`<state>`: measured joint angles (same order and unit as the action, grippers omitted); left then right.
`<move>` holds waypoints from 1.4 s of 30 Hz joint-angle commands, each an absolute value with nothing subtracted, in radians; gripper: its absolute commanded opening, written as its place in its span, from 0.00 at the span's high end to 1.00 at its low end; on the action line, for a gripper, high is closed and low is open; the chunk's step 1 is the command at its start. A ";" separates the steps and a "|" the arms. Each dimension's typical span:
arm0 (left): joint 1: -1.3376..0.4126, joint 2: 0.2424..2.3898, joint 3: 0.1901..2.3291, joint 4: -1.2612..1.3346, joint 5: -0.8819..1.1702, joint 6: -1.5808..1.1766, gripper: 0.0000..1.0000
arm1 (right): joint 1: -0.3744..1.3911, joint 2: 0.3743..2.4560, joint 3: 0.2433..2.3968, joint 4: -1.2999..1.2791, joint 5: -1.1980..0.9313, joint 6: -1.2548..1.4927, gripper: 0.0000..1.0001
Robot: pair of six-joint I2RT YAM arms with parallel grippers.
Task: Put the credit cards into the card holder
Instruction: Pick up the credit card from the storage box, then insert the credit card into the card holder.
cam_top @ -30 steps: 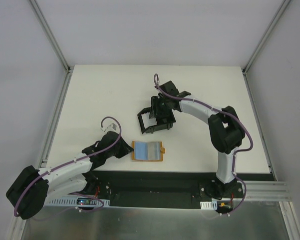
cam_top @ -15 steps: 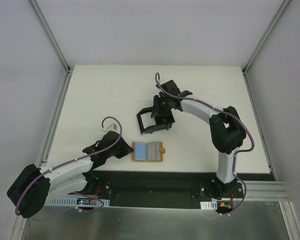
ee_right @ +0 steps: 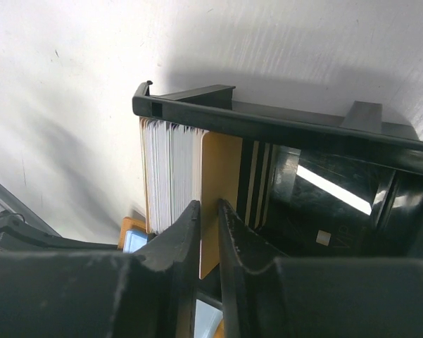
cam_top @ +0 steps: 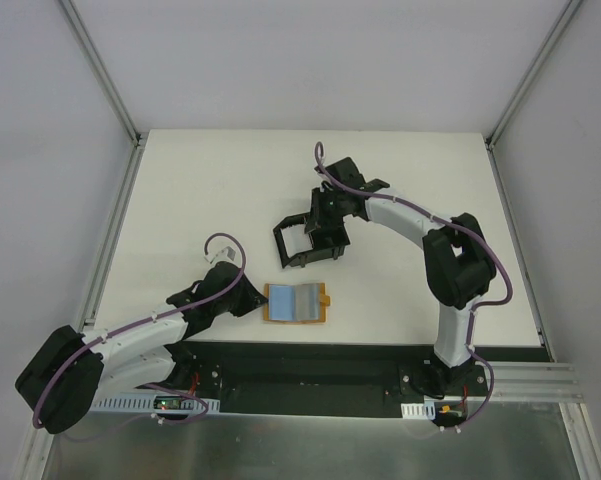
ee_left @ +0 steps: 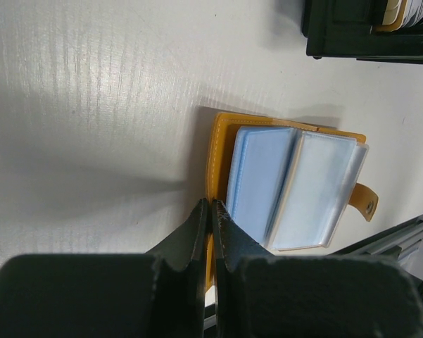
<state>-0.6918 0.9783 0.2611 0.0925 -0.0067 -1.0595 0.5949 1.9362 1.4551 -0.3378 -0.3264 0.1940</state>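
The black card holder (cam_top: 298, 240) stands mid-table, and its rim (ee_right: 267, 127) fills the right wrist view. A stack of white cards (ee_right: 172, 176) stands upright in it. Beside them is a tan-orange credit card (ee_right: 222, 176), held between the fingers of my right gripper (ee_right: 209, 205), which hangs over the holder (cam_top: 325, 225). My left gripper (ee_left: 211, 204) is low at the near left (cam_top: 252, 300). It is shut on the left edge of the open tan-orange wallet (ee_left: 288, 183), whose blue sleeves face up.
The wallet (cam_top: 297, 302) lies open near the table's front edge, just in front of the holder. A black rail (cam_top: 310, 365) with both arm bases runs along the near side. Metal frame posts (cam_top: 110, 90) rise at the table's back corners.
The right gripper's jaws have narrowed onto the tan-orange card in the holder. The holder has shifted slightly left. The left arm and wallet have not moved.
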 commanded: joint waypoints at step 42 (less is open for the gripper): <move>-0.683 0.948 0.216 0.107 0.051 -1.060 1.00 | 0.827 1.255 0.715 0.184 -0.187 0.638 1.00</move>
